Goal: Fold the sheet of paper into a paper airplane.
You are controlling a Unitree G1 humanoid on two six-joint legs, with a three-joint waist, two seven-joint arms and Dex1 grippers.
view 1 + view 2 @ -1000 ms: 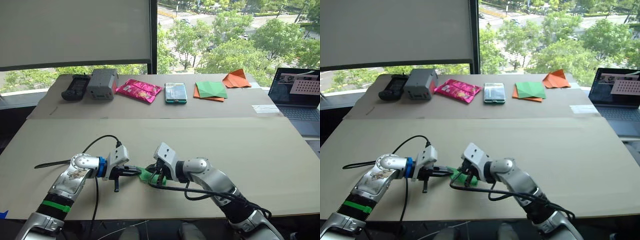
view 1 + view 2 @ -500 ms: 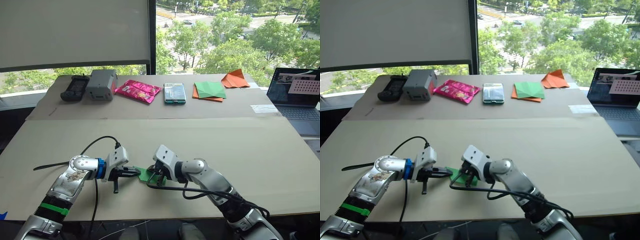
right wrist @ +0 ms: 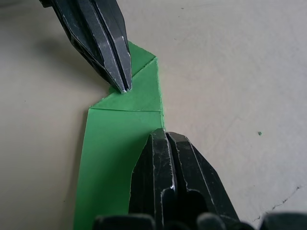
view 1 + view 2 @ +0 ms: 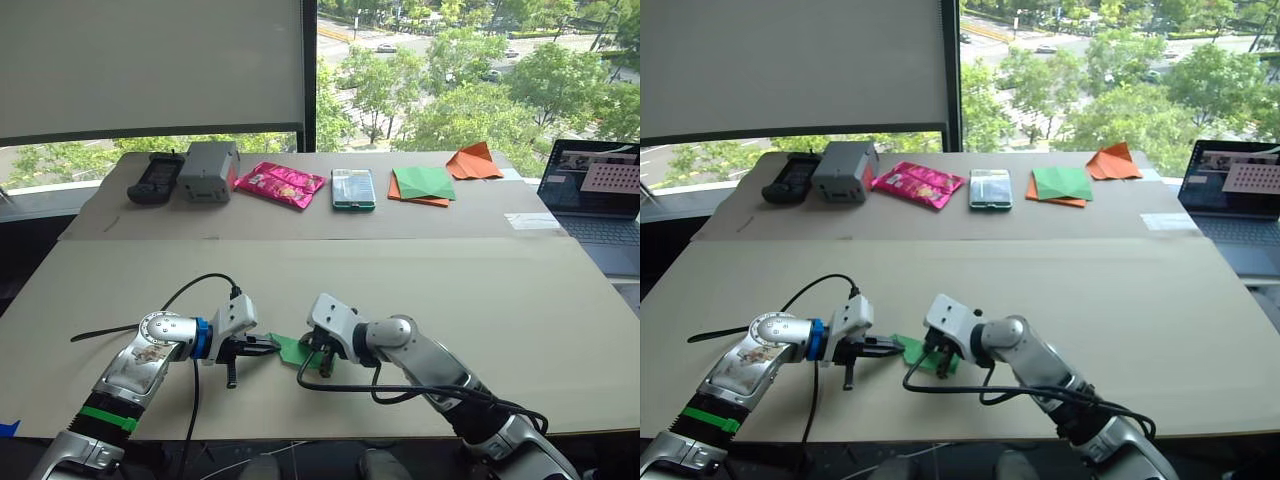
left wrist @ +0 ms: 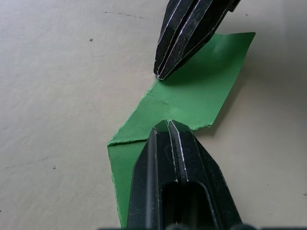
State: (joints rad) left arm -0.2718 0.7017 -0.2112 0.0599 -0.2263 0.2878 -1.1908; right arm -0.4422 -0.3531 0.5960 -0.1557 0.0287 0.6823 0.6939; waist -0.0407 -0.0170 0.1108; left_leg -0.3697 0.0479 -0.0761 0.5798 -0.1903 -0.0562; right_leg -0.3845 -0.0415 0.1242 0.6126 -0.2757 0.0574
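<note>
The sheet of paper [image 5: 196, 86] is bright green, folded into a narrow strip with creases and an angled end. It lies flat on the near tabletop between my two arms [image 4: 294, 349]. My left gripper [image 5: 166, 126] is shut, and its tip rests on one edge of the strip. Facing it from the other side, my right gripper [image 3: 165, 135] is also shut, with its tip on the paper. The two tips stand a short gap apart [image 4: 272, 346] [image 4: 320, 354]. Part of the strip is hidden under each gripper.
Along the far table stand a black device [image 4: 153, 178], a grey box [image 4: 208, 160], a pink packet [image 4: 283, 184], a teal-edged case [image 4: 353, 188], a darker green sheet on orange paper [image 4: 423, 183] and an orange paper triangle [image 4: 474, 160]. A laptop [image 4: 598, 190] sits far right.
The head camera has shifted a little. Both grippers stay shut on the same spot of the table, and the green paper between them looks slightly flatter.
</note>
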